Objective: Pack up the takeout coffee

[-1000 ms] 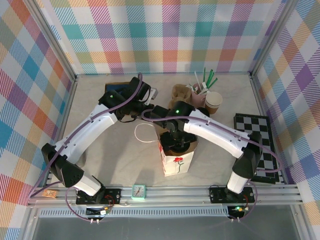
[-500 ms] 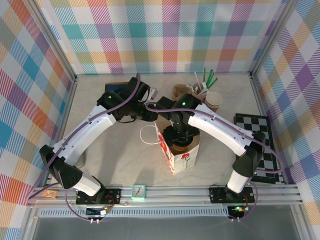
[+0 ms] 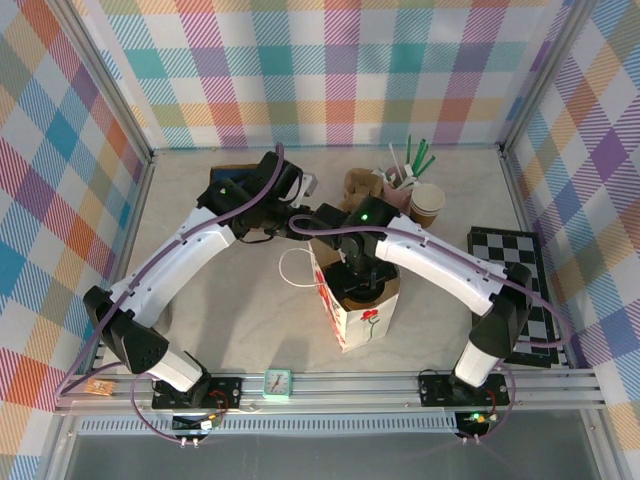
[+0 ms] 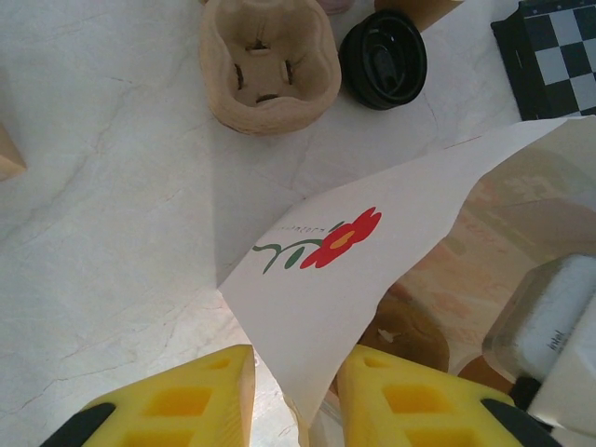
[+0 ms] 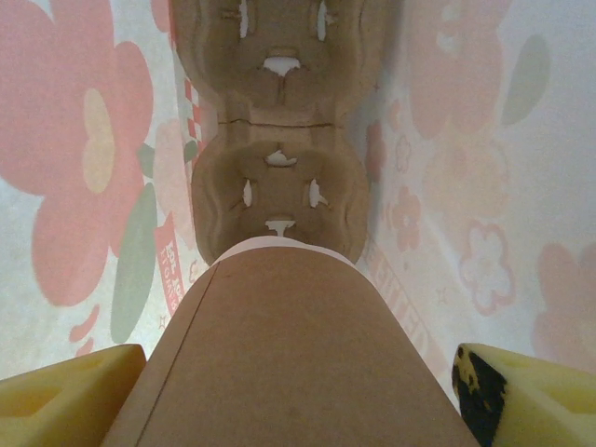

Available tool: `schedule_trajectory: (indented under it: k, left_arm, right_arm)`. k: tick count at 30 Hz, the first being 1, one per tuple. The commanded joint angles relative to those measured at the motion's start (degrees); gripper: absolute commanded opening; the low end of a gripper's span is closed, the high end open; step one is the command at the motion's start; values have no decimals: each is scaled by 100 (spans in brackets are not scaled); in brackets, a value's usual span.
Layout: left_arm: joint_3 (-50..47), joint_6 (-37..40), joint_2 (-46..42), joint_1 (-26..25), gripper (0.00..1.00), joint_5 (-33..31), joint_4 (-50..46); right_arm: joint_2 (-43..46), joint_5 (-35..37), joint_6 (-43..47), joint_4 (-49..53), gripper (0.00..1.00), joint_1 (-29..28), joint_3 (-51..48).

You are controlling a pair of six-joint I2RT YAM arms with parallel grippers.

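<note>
r wrist: cup point(image 5: 279, 363) over carrier point(image 5: 277, 200) (in bag point(image 5: 84, 140)); l claw point(image 4: 296, 361) part open around bag edge

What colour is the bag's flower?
The flower on the bag is red; best seen in left wrist view.

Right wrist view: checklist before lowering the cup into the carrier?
1. Right gripper grips the cup: ok.
2. Cup lined up over the near slot of the carrier: ok, roughly centred.
3. Near slot empty: ok.
4. Left gripper pinches the bag edge, mouth held open: no, the edge is loose between the fingers.
5. Bag standing upright on the table: ok in the top view.
6. Lid seated on the cup: cannot tell, that end is hidden.
</note>
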State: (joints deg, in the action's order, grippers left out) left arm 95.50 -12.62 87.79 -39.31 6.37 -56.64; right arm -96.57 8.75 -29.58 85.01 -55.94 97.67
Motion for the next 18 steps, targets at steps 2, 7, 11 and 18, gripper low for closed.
schedule_trajectory:
  k: [2, 7, 11, 18]
  left_arm:
    - [142, -22, 54, -59, 29, -44, 31]
    - [150, -30, 17, -59, 29, -73, 9]
    - [196, -44, -37, -59, 31, -118, -40]
    - [366, -82, -223, -52, 44, -234, -208]
  right_arm:
    - [140, -150, -95, -166, 38, -31, -150]
    - [152, -121, -117, -224, 38, -35, -199]
    - [179, -89, -123, -270, 37, -33, -244]
    - [170, -14, -104, -310, 37, -35, -288]
